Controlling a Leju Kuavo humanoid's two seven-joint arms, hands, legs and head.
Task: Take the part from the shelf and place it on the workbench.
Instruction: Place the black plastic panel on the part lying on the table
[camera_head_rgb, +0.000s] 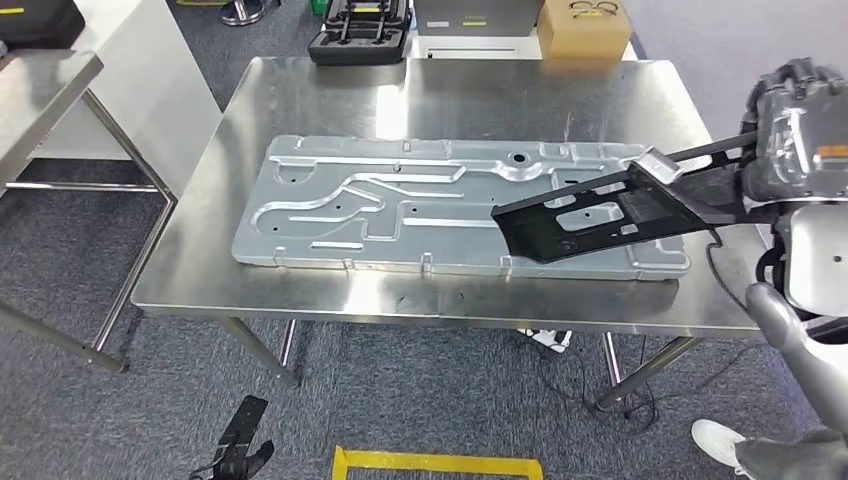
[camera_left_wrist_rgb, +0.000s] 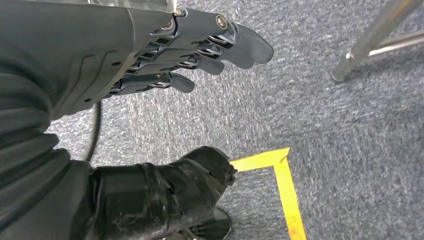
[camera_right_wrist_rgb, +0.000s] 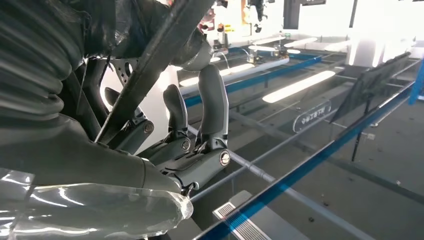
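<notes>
Right hand (camera_head_rgb: 790, 150) at 3 o'clock grips black part (camera_head_rgb: 610, 215) by its bar, holding it above the grey panel (camera_head_rgb: 400, 205) on workbench (camera_head_rgb: 320, 295), likely for set-down. Left hand (camera_left_wrist_rgb: 200, 47) hangs released.

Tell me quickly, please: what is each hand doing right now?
Left hand: open, holds nothing, fingers stretched out above the carpet.
Right hand: holds the black part over the silver panel on the workbench.
</notes>
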